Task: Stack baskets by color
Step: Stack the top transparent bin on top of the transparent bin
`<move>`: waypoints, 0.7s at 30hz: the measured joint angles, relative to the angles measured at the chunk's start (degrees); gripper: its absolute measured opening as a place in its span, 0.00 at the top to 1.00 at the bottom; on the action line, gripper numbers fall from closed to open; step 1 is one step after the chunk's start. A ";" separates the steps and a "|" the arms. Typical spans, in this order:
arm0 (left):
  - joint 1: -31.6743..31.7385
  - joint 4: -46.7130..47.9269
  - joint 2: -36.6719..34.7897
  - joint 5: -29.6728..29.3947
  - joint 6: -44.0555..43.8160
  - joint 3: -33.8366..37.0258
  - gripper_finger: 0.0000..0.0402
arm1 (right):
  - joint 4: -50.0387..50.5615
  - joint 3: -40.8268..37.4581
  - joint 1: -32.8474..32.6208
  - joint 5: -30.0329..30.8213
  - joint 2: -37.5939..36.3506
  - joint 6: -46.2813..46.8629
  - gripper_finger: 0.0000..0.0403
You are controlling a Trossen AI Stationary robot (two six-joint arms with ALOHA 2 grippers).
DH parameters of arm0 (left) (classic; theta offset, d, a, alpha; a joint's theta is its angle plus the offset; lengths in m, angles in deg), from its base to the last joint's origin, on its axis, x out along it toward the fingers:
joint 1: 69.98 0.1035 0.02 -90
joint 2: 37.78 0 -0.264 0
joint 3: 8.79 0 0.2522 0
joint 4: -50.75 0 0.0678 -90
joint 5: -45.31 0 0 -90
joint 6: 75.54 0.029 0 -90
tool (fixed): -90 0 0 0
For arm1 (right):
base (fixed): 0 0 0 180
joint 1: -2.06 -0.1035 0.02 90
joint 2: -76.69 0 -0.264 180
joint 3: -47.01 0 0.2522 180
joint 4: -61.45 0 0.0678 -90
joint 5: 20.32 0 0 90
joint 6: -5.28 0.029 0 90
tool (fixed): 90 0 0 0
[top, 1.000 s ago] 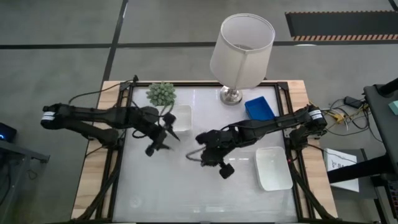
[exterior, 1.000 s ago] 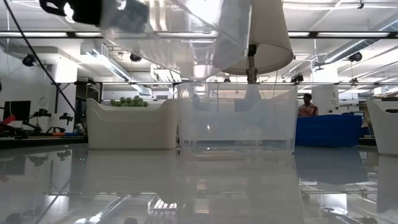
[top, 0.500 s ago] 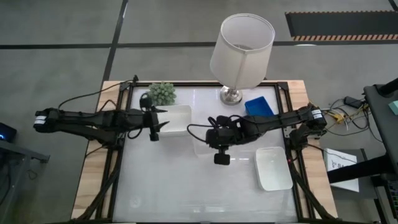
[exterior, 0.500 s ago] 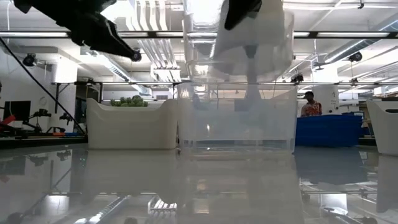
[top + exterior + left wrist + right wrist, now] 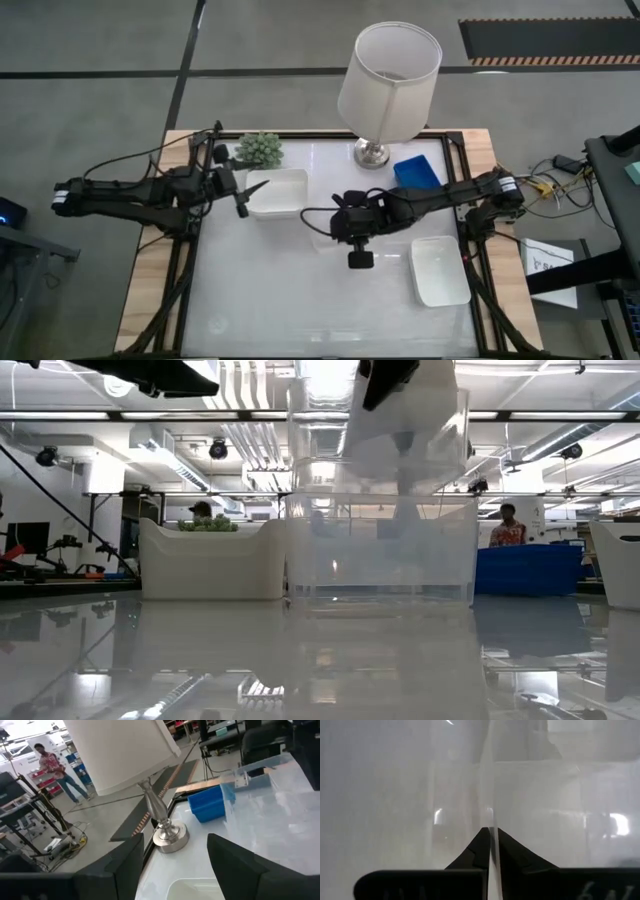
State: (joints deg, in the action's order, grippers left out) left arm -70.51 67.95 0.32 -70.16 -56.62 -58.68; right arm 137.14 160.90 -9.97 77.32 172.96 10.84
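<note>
High view: the right gripper, in front of the lamp, pinches a clear basket. The left gripper, jaws apart and empty, is at the white basket.

Low view: the clear basket hangs over another clear basket.

Right wrist view: closed fingers clamp its wall.

Grey floor (dark seams), striped mat; ceiling strip lights, ducts overhead.
</note>
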 joint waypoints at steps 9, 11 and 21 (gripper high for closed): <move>-0.02 -0.26 -0.03 0.09 0.90 0.01 0.49 | -2.58 -0.02 0.07 -0.12 3.67 -2.69 0.98; -0.01 0.04 0.09 0.11 0.94 0.01 0.49 | -2.45 -0.02 0.07 -0.12 4.66 -2.69 0.98; -0.01 -1.53 0.66 0.28 1.22 0.01 0.49 | 0.25 -0.02 0.07 -0.15 5.95 -2.63 0.98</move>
State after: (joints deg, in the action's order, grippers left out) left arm -70.51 66.42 0.98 -69.88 -55.40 -58.67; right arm 137.38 160.88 -9.90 77.17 178.90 8.21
